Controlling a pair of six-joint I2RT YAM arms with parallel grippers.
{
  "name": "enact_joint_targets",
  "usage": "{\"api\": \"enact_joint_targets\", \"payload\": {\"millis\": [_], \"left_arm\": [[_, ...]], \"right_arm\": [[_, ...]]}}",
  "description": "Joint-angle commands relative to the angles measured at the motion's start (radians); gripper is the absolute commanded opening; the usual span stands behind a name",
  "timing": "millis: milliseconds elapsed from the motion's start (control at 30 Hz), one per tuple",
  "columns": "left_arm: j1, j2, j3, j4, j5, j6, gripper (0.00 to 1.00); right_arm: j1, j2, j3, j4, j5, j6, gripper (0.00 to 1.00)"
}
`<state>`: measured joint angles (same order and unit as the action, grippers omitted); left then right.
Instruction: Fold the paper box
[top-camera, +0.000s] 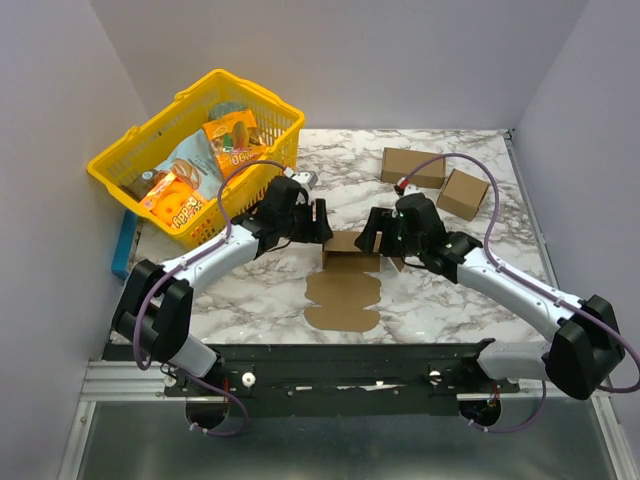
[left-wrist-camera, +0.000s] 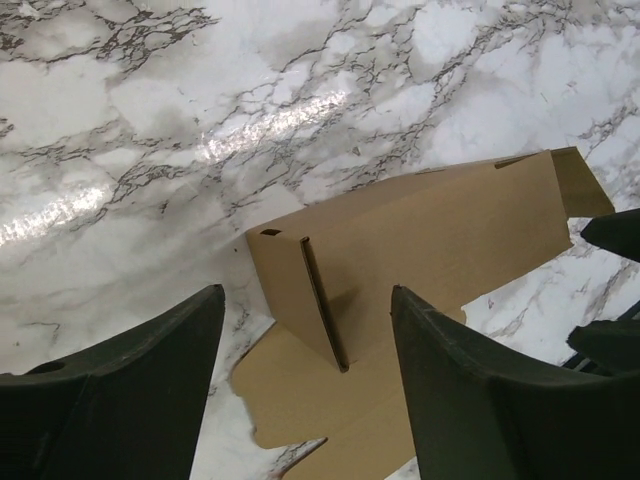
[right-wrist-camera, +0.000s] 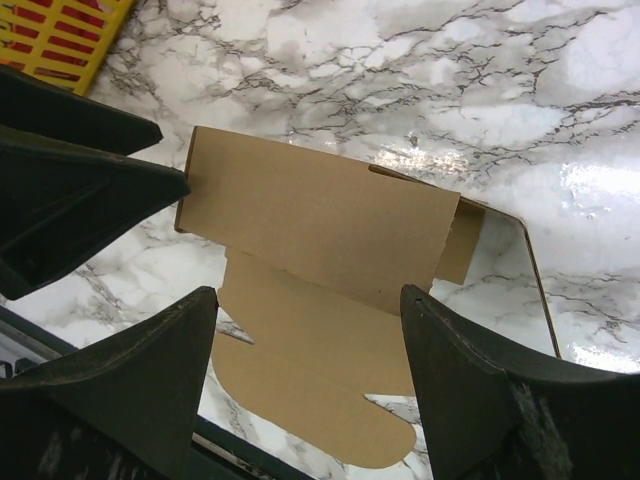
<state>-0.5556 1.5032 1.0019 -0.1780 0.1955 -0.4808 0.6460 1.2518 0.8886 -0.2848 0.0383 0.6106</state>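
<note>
Both arms meet over the middle of the marble worktop (top-camera: 440, 290), and the paper box (top-camera: 345, 270) lies right between them; its rear part stands up as a low wall, while the front panel with the rounded tabs lies flat, pointing towards the arm bases. The left tool (top-camera: 318, 224) sits at the box's left end, jaws spread wide; from its own camera the left tool (left-wrist-camera: 305, 300) hangs above the upright end flap of the paper box (left-wrist-camera: 430, 230), neither finger touching it. The right tool (top-camera: 375, 238) is at the opposite end, also wide apart; its wrist view shows the right tool (right-wrist-camera: 308, 295) straddling the brown sheet of the paper box (right-wrist-camera: 310, 220) from above, nothing gripped. Off at the far left stands a yellow basket (top-camera: 283, 140) of snack packets; far right, a long cardboard cuboid (top-camera: 412, 165) and a squarish one (top-camera: 463, 193) sit side by side.
</note>
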Motion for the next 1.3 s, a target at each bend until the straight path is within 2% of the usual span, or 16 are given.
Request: {"api": "enact_joint_targets", "payload": {"millis": [0,100,367,400,700,933,1267], "left_arm": [[0.006,0.029,0.023,-0.026,0.054,0.038,0.7],[0.008,0.031,0.014,-0.025,0.048,0.042,0.66],[0.008,0.015,-0.012,-0.021,0.036,0.054,0.63],[0.008,0.018,-0.013,-0.02,0.044,0.056,0.58],[0.008,0.043,-0.017,-0.017,0.076,0.053,0.46],[0.008,0.054,-0.02,-0.017,0.074,0.053,0.43],[0.008,0.052,-0.022,-0.02,0.065,0.054,0.43]], "right_arm": [[-0.003,0.046,0.044,-0.014,0.054,-0.009,0.81],[-0.003,0.073,0.059,-0.016,0.069,-0.018,0.82],[-0.005,0.156,0.079,-0.014,0.072,-0.026,0.82],[-0.005,0.159,0.081,-0.016,0.072,-0.026,0.82],[-0.005,0.195,0.085,-0.016,0.071,-0.025,0.82],[-0.005,0.149,0.101,-0.037,0.11,-0.06,0.9],[-0.005,0.164,0.167,-0.126,0.155,-0.097,0.9]]}}
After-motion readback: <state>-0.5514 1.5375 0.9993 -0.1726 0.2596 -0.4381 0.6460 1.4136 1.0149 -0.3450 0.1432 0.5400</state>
